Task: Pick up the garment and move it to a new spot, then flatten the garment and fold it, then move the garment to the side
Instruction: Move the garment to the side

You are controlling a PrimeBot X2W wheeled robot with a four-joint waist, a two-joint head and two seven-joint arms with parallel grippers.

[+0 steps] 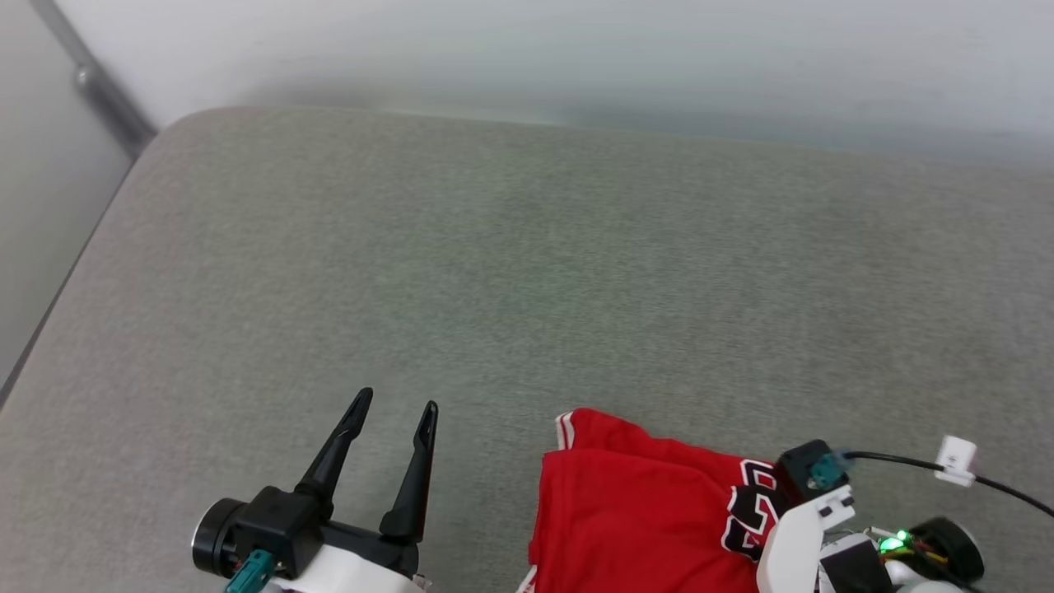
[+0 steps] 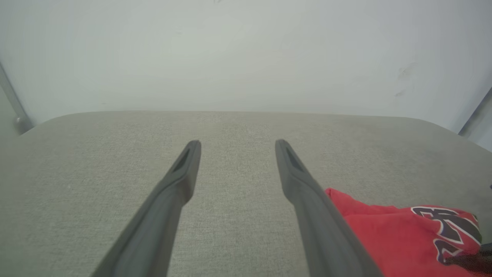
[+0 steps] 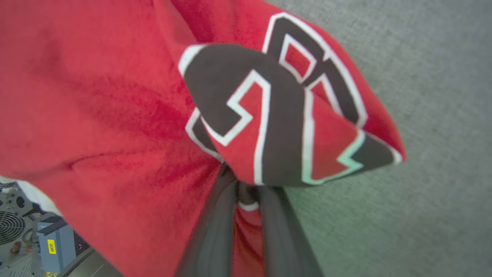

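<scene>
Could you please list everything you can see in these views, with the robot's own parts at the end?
shirt: one, red with black white-edged lettering, bunched at the near right of the pad.
pad: one, grey fabric, under everything.
wall: one, pale, behind the pad.
rail: one, grey metal, far left corner by the wall.
cable: one, black with a white tag, right of the shirt.
box: one, grey with a yellow label, beyond the pad's edge in the right wrist view.
left gripper: one, black fingers, open, over bare pad left of the shirt.
right gripper: one, black fingers, shut on a fold of the shirt.
</scene>
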